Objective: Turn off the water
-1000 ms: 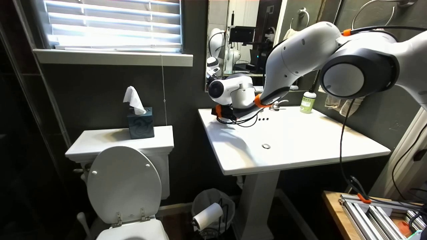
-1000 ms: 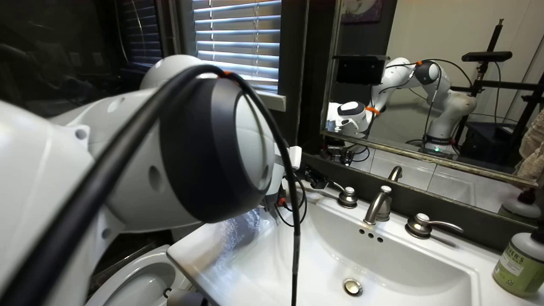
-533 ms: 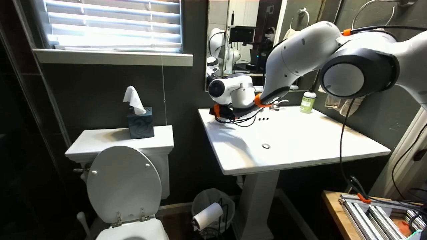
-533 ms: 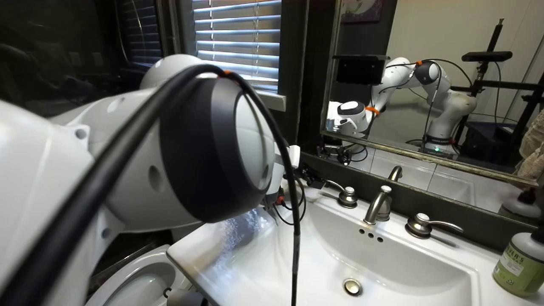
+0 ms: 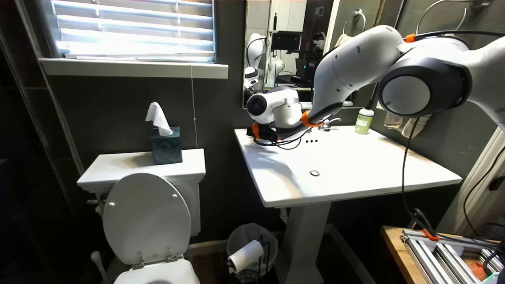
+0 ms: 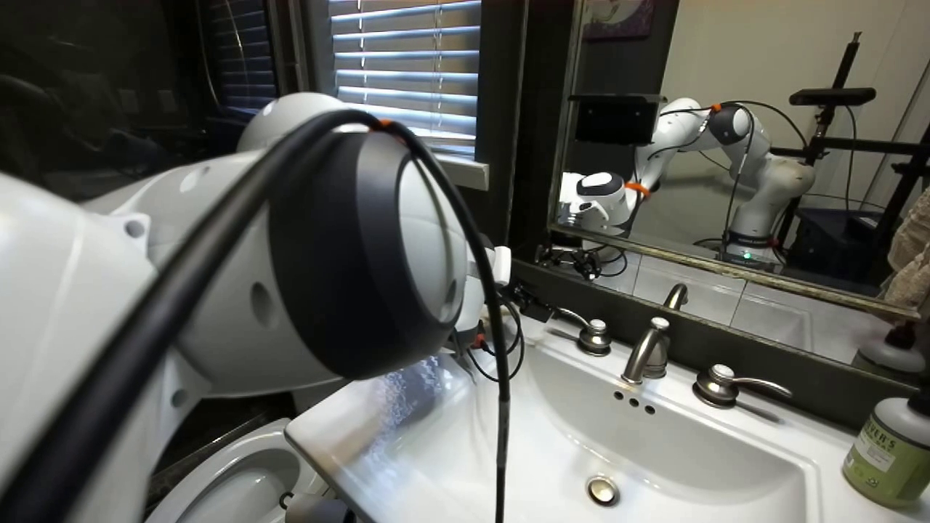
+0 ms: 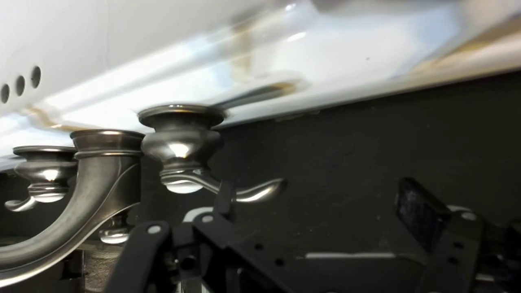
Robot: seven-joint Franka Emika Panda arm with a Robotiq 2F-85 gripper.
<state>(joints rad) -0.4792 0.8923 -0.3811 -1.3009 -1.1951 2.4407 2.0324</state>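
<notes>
The faucet has a curved metal spout [image 6: 643, 352] between two lever handles on the white sink. In an exterior view, no water stream shows below the spout. The lever handle [image 6: 592, 335] nearer my arm points toward the gripper; the far handle [image 6: 726, 385] points away. In the wrist view my gripper [image 7: 321, 202] stands wide open. One of its fingers [image 7: 224, 199] crosses in front of the near lever [image 7: 260, 192], whose tip reaches into the gap. Whether that finger touches it, I cannot tell. Most of the gripper is hidden behind the arm in both exterior views.
A dark wall [image 7: 346, 154] lies close behind the handles, with a mirror [image 6: 697, 181] above. A soap bottle [image 6: 886, 450] stands at the sink's far end. A loose black cable [image 6: 503, 407] hangs by the arm. The toilet tank with a tissue box [image 5: 167, 146] is beside the sink.
The wrist and gripper have shifted slightly away from the near handle. In the mirror, the jaws appear to have spread wider. The handles look unchanged.
</notes>
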